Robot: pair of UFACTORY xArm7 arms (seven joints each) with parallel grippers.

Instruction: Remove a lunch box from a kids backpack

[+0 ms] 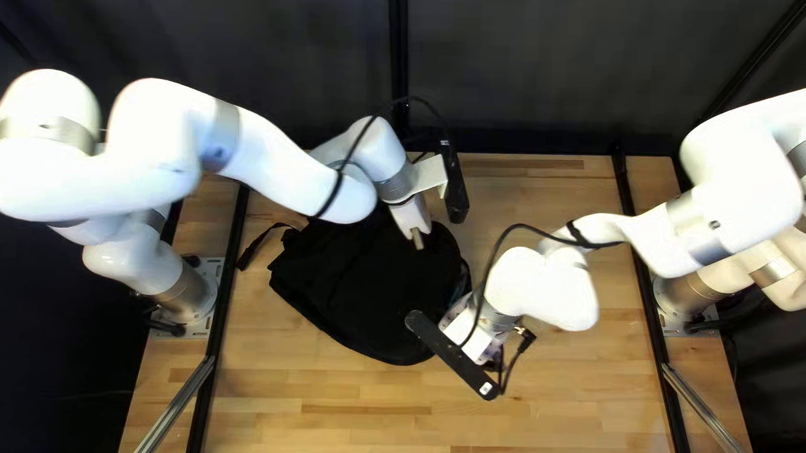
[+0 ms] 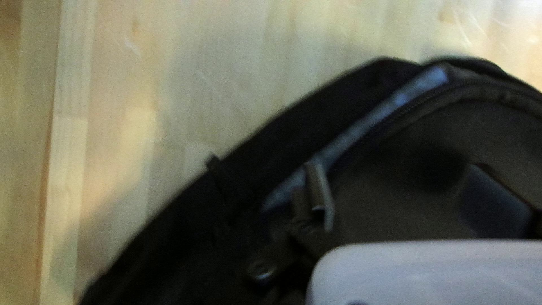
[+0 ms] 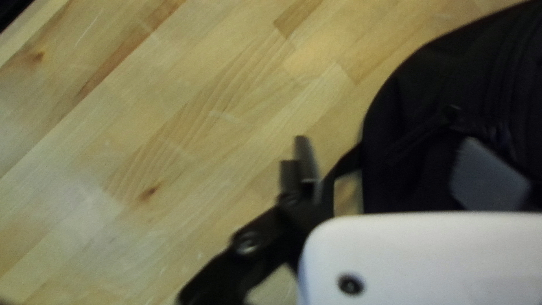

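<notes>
Reaching toward one backpack [image 1: 356,278] are one left arm [image 1: 280,164], one right arm [image 1: 544,289].

Counter [image 1: 521,427]: pale wood, narrow staggered strips, some darker, with knots.
Backdrop: dark grey curtain [image 1: 534,61] behind the far edge.
Pole: upright, black [image 1: 397,39], against the curtain.
Rails: black strips [image 1: 214,336], both sides; silvery metal bars [image 1: 173,408] nearer.
Light: soft sheen and blurred shadow on wood.
</notes>
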